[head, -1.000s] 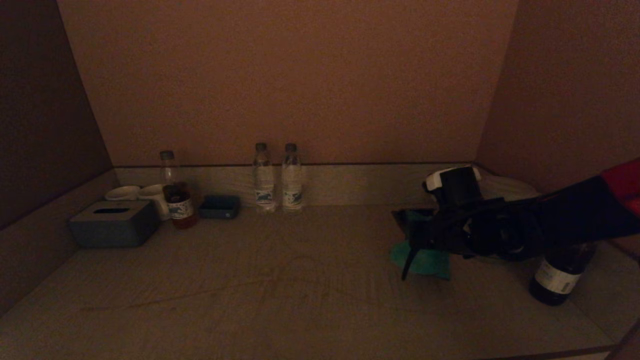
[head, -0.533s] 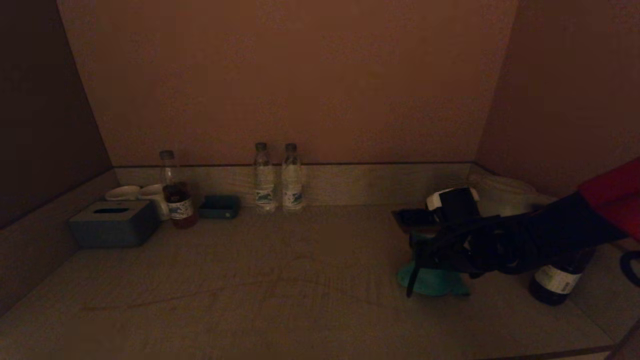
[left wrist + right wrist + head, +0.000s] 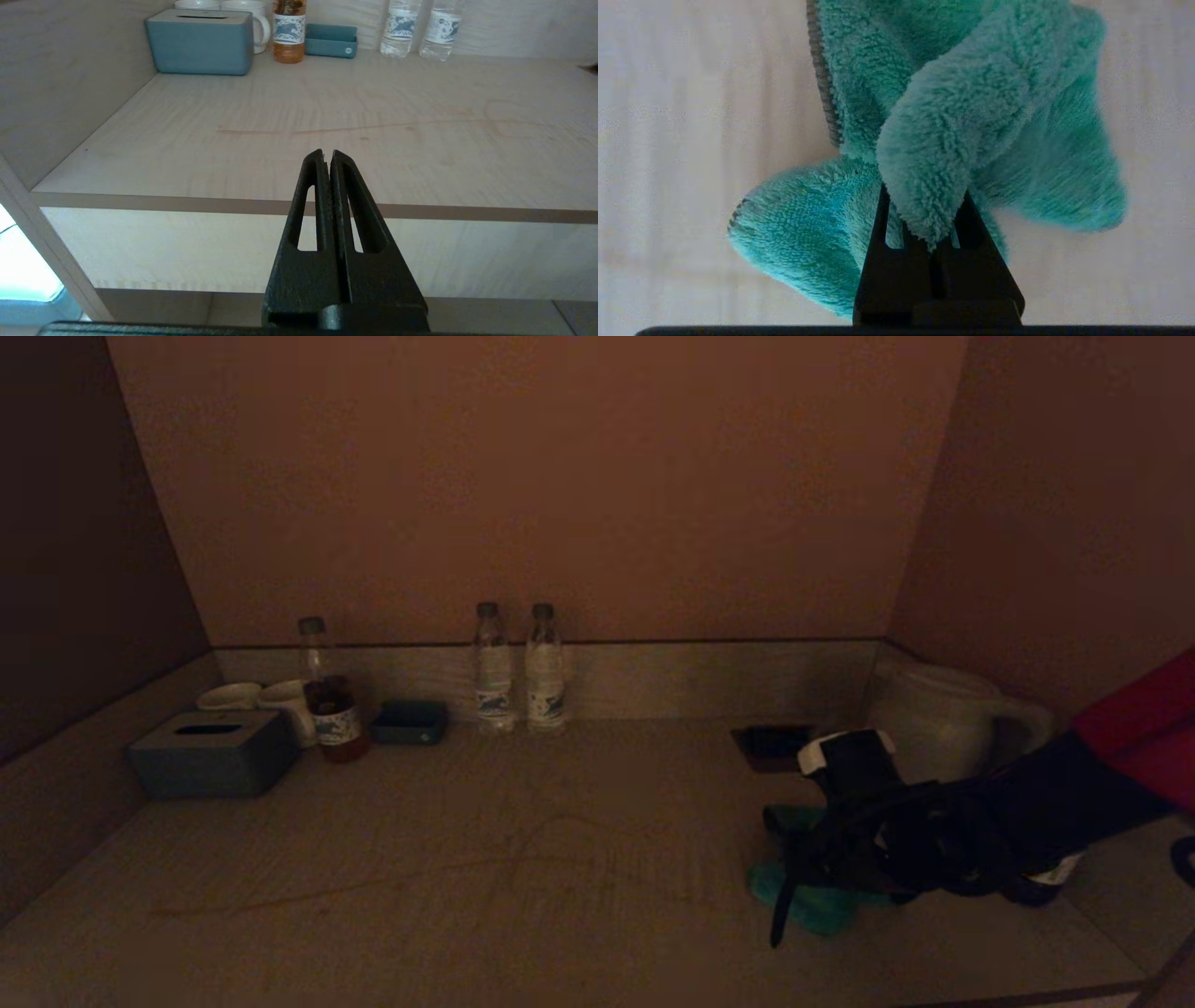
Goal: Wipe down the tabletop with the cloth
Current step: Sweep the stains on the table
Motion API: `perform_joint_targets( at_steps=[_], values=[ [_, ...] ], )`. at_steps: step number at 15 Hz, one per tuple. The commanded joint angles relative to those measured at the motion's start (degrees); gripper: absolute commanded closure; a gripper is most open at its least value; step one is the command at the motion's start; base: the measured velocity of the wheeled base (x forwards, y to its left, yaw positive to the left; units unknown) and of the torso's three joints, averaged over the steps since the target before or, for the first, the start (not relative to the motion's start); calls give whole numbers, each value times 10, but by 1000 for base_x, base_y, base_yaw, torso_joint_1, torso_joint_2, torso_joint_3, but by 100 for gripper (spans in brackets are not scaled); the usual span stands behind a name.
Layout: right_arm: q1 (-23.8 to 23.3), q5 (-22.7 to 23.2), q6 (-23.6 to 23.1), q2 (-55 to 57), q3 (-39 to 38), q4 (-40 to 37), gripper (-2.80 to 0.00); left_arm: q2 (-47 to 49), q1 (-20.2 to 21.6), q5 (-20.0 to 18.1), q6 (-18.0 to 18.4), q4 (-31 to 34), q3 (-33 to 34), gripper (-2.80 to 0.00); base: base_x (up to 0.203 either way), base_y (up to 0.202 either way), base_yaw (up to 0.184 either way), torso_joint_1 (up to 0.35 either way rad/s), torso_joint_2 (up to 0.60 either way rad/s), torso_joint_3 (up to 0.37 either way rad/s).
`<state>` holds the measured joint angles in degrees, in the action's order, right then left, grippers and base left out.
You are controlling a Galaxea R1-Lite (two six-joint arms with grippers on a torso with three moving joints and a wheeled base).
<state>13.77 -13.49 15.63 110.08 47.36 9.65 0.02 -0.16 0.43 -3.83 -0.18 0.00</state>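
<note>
I have the right pincer (image 3: 930, 233) pinching a fold of the teal cloth (image 3: 952, 116), gripped at a bunched edge so that the loose bulk hangs below the tips and can drag flat across the desk (image 3: 523, 859). On the head view the cloth (image 3: 812, 901) sits under the right pincer (image 3: 794, 896), just in front of the dark tray (image 3: 770, 747) and beside the white kettle (image 3: 943, 719), apparently touching the surface, though I cannot be sure. The right arm reaches in low from the kettle's side, wrist nearly level and tips angled down, a pose I judge suits a sweeping stroke toward the faint streaks (image 3: 551, 859) out from the two water bottles (image 3: 518, 663). The left pincer (image 3: 327, 161) is pressed together and empty, parked off the desk's front edge, well away from the tray, leaving the surface clear for wiping.
</note>
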Motion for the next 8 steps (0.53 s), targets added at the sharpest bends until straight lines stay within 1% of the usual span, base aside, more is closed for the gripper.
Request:
perform_joint_targets(
  at_steps=[1,3,5,8],
  values=[
    [18,0,2,-23,-19,7,0,0,0,0,0,0,0,0,0,0,0,0,0,0],
    [44,-1,12,-38,-29,8,0,0,0,0,0,-1,-1,0,0,0,0,0,0,0],
    [99,-2,37,-43,-32,7,0,0,0,0,0,0,0,0,0,0,0,0,0,0],
    [147,-5,48,-44,-21,8,0,0,0,0,0,0,0,0,0,0,0,0,0,0]
  ],
)
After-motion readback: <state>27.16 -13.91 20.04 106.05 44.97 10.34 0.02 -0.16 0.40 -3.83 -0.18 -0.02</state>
